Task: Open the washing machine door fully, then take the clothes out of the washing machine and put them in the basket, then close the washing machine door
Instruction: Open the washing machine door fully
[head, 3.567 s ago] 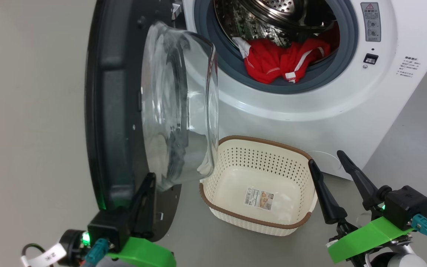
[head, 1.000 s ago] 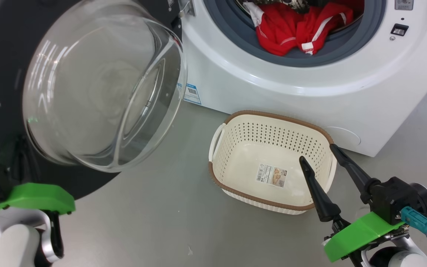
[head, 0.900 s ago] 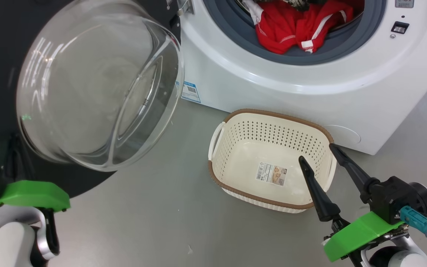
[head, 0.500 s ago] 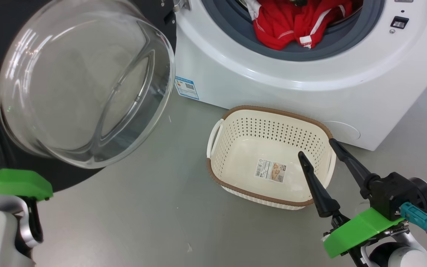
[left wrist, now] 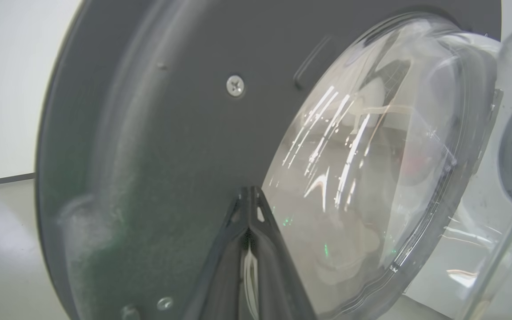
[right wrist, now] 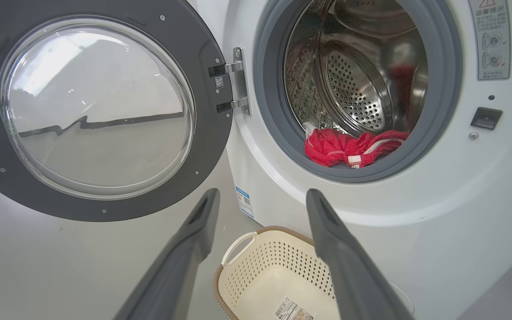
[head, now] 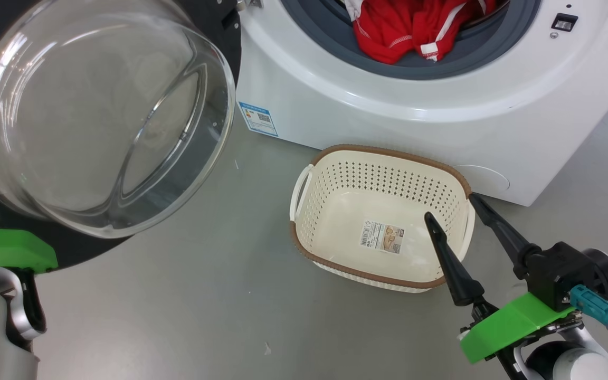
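Grey floor (head: 203, 306); right tool (head: 449, 206) spread, near basket (head: 378, 152).

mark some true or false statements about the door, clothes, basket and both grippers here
1. The washing machine door stands open. True.
2. The clothes lie in the basket. False: they lie in the washing machine, at its opening; the basket holds just a sticker.
3. The right gripper is open. True.
4. The left gripper is spread wide. False: its fingers are closed together, near the door's dark rim.
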